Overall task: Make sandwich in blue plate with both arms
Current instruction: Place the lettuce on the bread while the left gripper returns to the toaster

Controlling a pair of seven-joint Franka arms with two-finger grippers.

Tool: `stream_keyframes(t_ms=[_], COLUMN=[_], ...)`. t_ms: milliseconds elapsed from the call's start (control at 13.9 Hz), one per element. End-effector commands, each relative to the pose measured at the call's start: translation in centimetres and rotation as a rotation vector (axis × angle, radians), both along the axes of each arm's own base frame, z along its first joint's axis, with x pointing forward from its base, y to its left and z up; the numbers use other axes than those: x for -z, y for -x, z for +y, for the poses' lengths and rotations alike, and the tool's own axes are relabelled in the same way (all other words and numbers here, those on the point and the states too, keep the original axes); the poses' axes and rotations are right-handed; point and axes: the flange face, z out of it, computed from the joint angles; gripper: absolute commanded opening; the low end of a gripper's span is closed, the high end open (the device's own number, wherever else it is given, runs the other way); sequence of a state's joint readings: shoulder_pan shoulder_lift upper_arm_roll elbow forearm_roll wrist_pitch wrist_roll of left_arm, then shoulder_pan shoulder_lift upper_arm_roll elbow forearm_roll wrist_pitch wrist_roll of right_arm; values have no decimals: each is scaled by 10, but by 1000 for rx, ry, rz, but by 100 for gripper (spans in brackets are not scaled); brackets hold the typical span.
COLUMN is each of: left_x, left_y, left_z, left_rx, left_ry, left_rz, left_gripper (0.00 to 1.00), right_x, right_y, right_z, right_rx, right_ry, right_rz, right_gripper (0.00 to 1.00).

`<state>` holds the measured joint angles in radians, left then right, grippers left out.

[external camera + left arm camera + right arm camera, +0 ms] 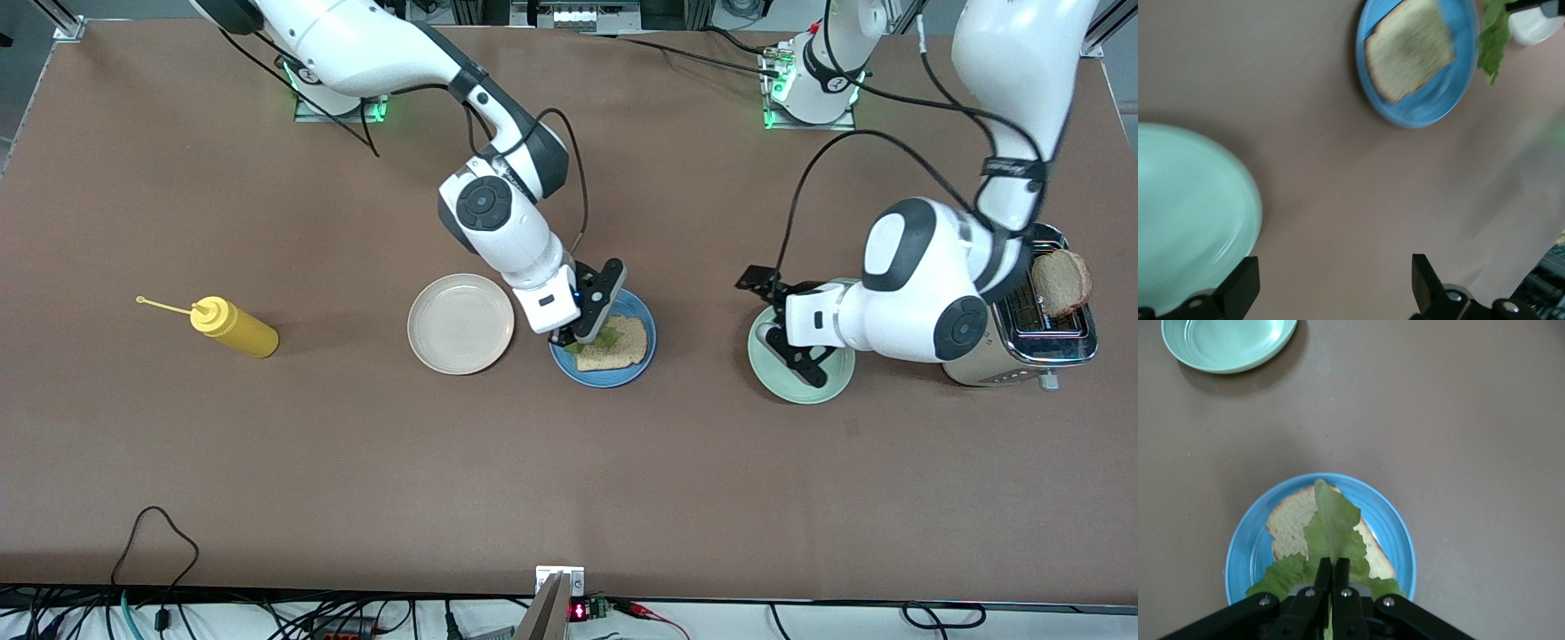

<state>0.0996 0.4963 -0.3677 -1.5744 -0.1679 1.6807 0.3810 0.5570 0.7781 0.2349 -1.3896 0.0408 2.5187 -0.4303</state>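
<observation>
The blue plate (642, 363) holds one slice of light-brown bread (618, 348). My right gripper (582, 336) is shut on a green lettuce leaf (610, 336) and holds it low over the bread. The right wrist view shows the leaf (1335, 520) draped from the closed fingers over the bread (1286, 517) and plate (1395, 530). A second bread slice (1062, 281) stands in the toaster (1022, 342). My left gripper (778, 324) is open and empty over the mint-green plate (831, 378). Its wrist view (1335, 287) shows bare table between the fingers.
A cream-white plate (460, 323) lies beside the blue plate toward the right arm's end. A yellow squeeze bottle (236, 328) lies on its side farther toward that end. The mint-green plate (1185, 213) and blue plate (1431, 107) show in the left wrist view.
</observation>
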Motion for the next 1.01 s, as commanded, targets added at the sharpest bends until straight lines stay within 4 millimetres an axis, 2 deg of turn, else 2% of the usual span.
stream_keyframes(t_ms=[0, 144, 216, 289, 433, 505, 577, 721, 794, 938], left_x=[-49, -87, -106, -124, -173, -201, -220, -232, -232, -232], left_y=[-8, -8, -7, -3, -4, -6, -10, -17, -17, -16], left_z=[13, 24, 27, 30, 46, 56, 62, 80, 80, 76], left_rx=[30, 51, 46, 44, 8, -15, -40, -173, -244, -328], left_ry=[-171, -279, -298, -305, -309, -322, -325, -331, -351, -375], left_rz=[-21, -96, -130, -152, -205, -241, -279, -293, -285, -274], left_gripper=[100, 100, 100, 100, 100, 100, 100, 100, 100, 100], right_x=[9, 20, 25, 28, 23, 18, 12, -22, -46, -78], right_y=[-2, 1, 1, 2, -4, -4, -1, -12, -18, -22], right_z=[23, 28, 28, 27, 20, 17, 15, -7, -22, -45], right_rx=[15, 8, 10, 4, -19, -23, -30, 6, 45, 163], right_ry=[-39, -42, -40, -33, 5, 27, 63, 123, 151, 203], right_rz=[-13, -30, -25, -25, -61, -38, 0, 14, 22, 68], right_gripper=[0, 0, 32, 99, 100, 100, 100, 100, 100, 100])
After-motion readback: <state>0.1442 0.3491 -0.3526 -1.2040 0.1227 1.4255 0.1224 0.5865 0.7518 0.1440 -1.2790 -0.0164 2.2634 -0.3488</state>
